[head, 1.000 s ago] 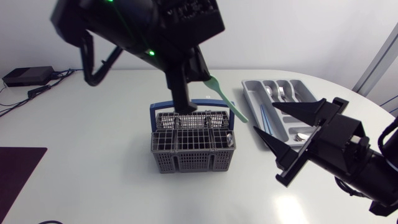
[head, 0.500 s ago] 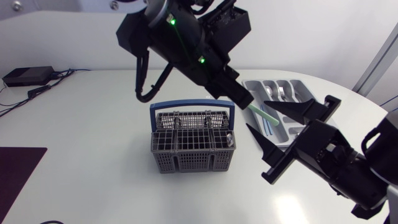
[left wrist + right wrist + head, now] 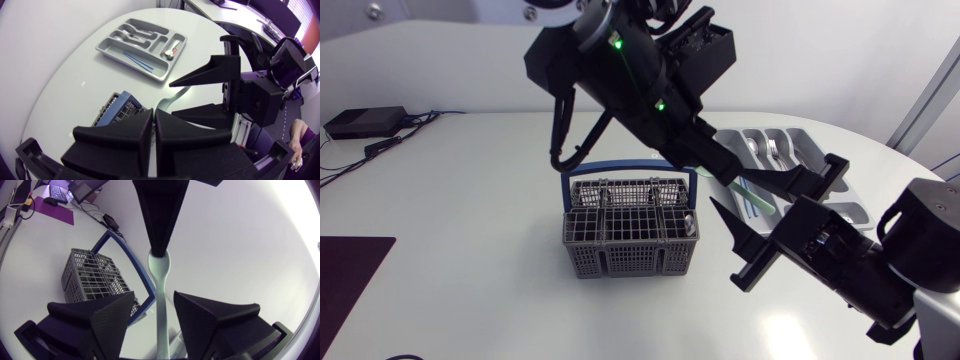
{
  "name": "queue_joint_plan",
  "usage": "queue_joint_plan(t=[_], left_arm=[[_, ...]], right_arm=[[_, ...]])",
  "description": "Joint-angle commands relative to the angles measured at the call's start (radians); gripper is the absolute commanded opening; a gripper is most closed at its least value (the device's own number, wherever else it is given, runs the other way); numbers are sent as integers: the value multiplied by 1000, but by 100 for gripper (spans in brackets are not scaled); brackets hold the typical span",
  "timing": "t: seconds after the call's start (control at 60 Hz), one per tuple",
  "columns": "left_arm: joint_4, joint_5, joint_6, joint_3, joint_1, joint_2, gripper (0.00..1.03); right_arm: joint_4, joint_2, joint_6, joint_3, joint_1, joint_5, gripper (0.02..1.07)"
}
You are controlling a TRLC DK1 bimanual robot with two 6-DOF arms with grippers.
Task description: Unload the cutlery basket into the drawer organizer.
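Note:
A pale green plastic utensil [image 3: 756, 200] hangs in the air between the grey cutlery basket [image 3: 630, 240] and the grey drawer organizer [image 3: 798, 150]. My left gripper [image 3: 725, 170] reaches across from above and is shut on the utensil's broad end [image 3: 159, 262]. The handle runs down between the fingers of my right gripper [image 3: 154, 296], which is open, with a gap showing on each side. In the left wrist view the shut left gripper [image 3: 153, 120] faces the right gripper's two wedge fingers [image 3: 210, 75].
The basket's blue handle [image 3: 630, 166] stands upright, with a piece of cutlery in its right corner cell. The organizer [image 3: 142, 42] holds forks, spoons and blue sticks. A black box with cables [image 3: 365, 122] lies at the far left.
My left arm has swung right from above the basket, carrying the green utensil to the right gripper. The right gripper has come in around the handle and its fingers have narrowed.

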Motion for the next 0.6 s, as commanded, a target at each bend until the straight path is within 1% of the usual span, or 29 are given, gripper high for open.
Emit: queue_joint_plan(t=[0.0, 0.15, 0.217, 0.283, 0.417, 0.483, 0.583], left_arm=[[-14, 10, -34, 36, -6, 21, 3], [-21, 10, -37, 44, -9, 37, 3], [-23, 10, -40, 49, -14, 43, 3], [-31, 10, -46, 56, -15, 52, 3], [-35, 10, -49, 65, -17, 64, 3], [-37, 9, -49, 67, -17, 67, 3], [-38, 9, -48, 70, -17, 67, 3]], right_arm=[[27, 18, -27, -6, 8, 14, 54], [32, 24, -35, -3, 5, 15, 48], [41, 27, -35, -3, 4, 15, 48], [47, 32, -38, -3, 1, 15, 44], [63, 44, -47, -3, 1, 15, 43], [77, 50, -58, -6, -1, 15, 38], [77, 63, -61, -8, -2, 15, 38]])
